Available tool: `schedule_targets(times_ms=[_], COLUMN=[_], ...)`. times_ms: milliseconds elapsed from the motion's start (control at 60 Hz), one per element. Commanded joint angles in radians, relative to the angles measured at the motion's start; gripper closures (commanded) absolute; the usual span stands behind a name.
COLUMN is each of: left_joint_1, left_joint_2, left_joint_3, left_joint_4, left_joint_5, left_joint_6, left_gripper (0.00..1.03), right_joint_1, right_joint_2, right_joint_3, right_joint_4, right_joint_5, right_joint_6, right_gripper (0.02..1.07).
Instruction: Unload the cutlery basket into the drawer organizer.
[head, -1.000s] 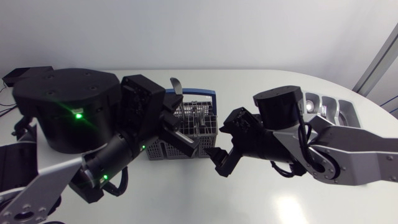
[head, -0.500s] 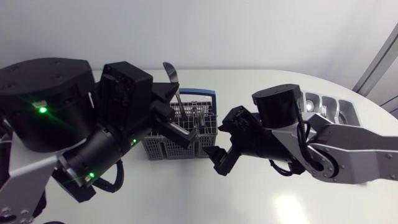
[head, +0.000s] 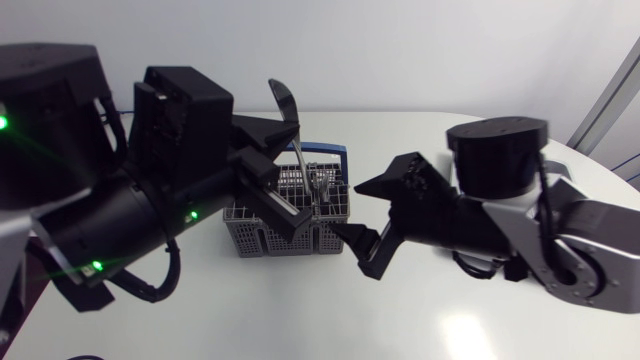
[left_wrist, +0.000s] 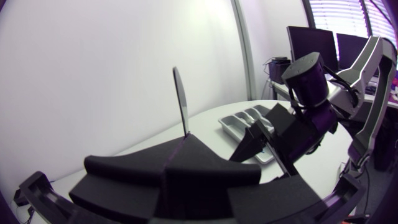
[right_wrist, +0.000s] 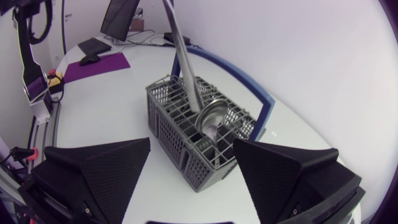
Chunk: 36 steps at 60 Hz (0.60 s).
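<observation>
Spoon (right_wrist: 211, 118), bowl up, in cutlery basket (right_wrist: 169, 132)

Grey mesh cutlery basket (head: 258, 238), blue-handled, sits mid-bench. A steel knife (head: 284, 103) stands nearly upright in the left hand (left_wrist: 186, 142), handle down at the basket's top. The grey compartmented drawer organizer (left_wrist: 241, 122) lies far right.

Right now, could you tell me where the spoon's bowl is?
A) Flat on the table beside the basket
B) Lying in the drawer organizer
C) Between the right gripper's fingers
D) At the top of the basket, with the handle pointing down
D: the right wrist view shows the spoon with its bowl at the top of the basket and its handle down inside it.
</observation>
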Motion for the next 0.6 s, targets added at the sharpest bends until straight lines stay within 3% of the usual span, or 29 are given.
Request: schedule_targets(times_ms=[0,233,350,467,583], left_joint_1=[0.064,0.169,0.225,0.234,0.242], left_joint_2=[-0.018,0.042,0.094,0.131,0.142], left_joint_3=[0.078,0.178,0.221,0.242,0.272], left_joint_4=[-0.039,-0.191,-0.245,-0.266,-0.297], left_joint_5=[0.100,0.353,0.488,0.539,0.579], left_joint_6=[-0.047,-0.121,-0.178,-0.196,-0.216], left_gripper=[0.92,0.91,0.91,0.91,0.91], right_joint_1=[-0.047,-0.210,-0.219,-0.216,-0.197], right_joint_2=[-0.075,-0.227,-0.267,-0.255,-0.229], right_joint_3=[-0.023,-0.019,-0.016,0.000,0.010], right_joint_4=[-0.048,-0.186,-0.247,-0.284,-0.283], right_joint_5=[-0.036,-0.259,-0.331,-0.403,-0.412], right_joint_6=[-0.039,-0.056,-0.103,-0.106,-0.105], right_gripper=[0.11,0.11,0.11,0.11,0.11])
